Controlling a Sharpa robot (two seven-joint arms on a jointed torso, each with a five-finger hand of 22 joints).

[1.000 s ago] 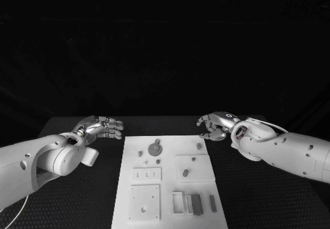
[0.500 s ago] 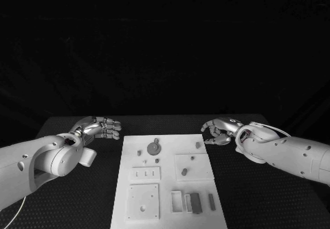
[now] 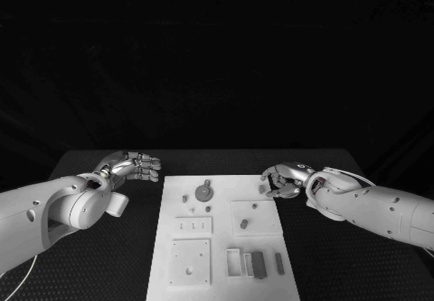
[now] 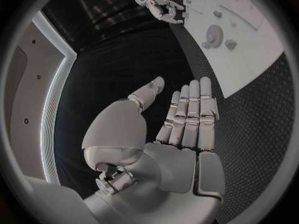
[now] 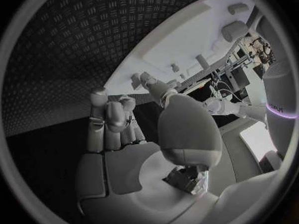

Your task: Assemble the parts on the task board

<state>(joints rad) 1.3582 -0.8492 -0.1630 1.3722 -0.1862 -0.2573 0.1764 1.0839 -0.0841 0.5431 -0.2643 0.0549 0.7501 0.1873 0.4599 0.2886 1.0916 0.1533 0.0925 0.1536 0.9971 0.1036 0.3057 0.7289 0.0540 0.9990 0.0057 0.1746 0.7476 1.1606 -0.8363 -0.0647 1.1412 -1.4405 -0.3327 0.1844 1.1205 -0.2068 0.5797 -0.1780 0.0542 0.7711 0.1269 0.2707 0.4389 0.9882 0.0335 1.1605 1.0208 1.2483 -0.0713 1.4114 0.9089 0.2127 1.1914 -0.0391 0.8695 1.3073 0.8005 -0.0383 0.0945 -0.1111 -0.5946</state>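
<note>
The white task board [image 3: 176,244] lies in the middle of the black table. On it are a grey gear [image 3: 205,193], small pegs [image 3: 243,223] and dark bars [image 3: 258,264]. My right hand [image 3: 282,180] is down at the board's far right corner with its fingers half curled and the thumb apart. It is just beside a small peg [image 3: 263,188], and nothing shows in its grasp. In the right wrist view the thumb [image 5: 156,87] reaches towards the board edge [image 5: 181,40]. My left hand [image 3: 131,166] floats left of the board's far end with straight fingers [image 4: 187,114], holding nothing.
Raised white plates [image 3: 256,218] sit on the board, with slotted holders near its front edge [image 3: 233,263]. The left wrist view shows the board [image 4: 249,59], the gear [image 4: 214,35] and the right hand [image 4: 163,5] beyond. Black ribbed table [image 3: 90,263] lies on both sides.
My right hand has come down and inward to the board's far right corner, next to the small peg. The left hand has hardly moved.
</note>
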